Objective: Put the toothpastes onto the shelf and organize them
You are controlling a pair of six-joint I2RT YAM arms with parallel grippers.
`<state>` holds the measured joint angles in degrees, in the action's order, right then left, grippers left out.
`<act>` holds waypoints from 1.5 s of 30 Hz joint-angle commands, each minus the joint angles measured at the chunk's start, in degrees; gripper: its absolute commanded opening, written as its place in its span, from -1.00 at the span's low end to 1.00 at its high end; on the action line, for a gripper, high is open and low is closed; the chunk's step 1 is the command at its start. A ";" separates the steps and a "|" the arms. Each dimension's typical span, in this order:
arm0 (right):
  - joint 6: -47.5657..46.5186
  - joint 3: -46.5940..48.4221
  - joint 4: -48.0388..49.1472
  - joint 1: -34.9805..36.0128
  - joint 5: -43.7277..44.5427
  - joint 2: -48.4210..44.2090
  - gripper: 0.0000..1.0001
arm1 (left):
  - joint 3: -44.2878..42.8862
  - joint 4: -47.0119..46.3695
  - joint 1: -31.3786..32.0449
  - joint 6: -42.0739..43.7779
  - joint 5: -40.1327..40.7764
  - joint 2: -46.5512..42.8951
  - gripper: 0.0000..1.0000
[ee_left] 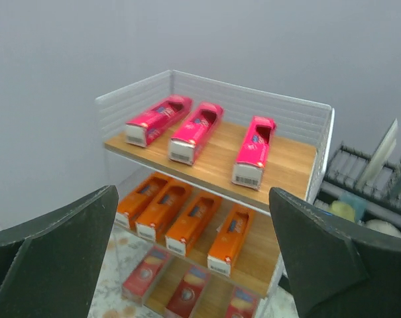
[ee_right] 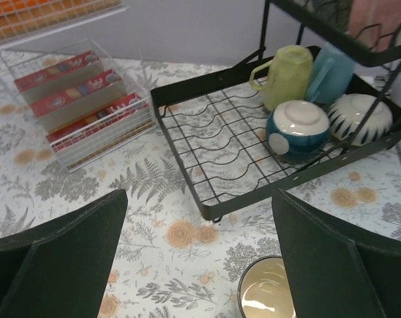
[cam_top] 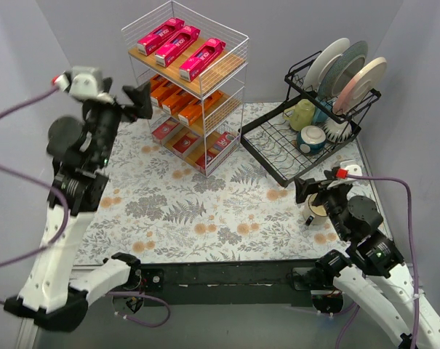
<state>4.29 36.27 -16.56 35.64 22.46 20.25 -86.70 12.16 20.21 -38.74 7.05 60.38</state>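
The white wire shelf (cam_top: 230, 64) stood upper centre in the top view. Three pink boxes (cam_top: 177, 45) lay side by side on top, four orange boxes (cam_top: 177, 102) on the middle board, and dark red boxes (cam_top: 185, 142) lowest.

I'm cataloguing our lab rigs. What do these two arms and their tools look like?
The left arm and right arm have white shells on the long links and black joint housings. A purple cable loops along each, ending at a small red connector near the wrist. The left tool and right tool are black; their fingers look dark, matte and wedge-shaped.
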 commanded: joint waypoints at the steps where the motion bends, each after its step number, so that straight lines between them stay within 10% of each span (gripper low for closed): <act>1: -1.74 4.42 1.70 -0.04 8.73 -1.70 0.97 | 14.60 -6.89 0.10 -2.56 12.62 -13.77 0.96; 17: -4.12 4.51 4.43 -0.04 18.94 -4.08 0.97 | 43.70 1.99 0.10 -9.51 20.64 -50.26 0.96; 45: -4.12 2.58 3.46 -0.04 20.96 -6.36 0.97 | 46.18 -6.19 0.10 -7.23 27.75 -49.39 0.96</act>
<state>1.02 38.79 -15.22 35.64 41.82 14.55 -38.68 7.03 20.23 -47.31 32.99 11.40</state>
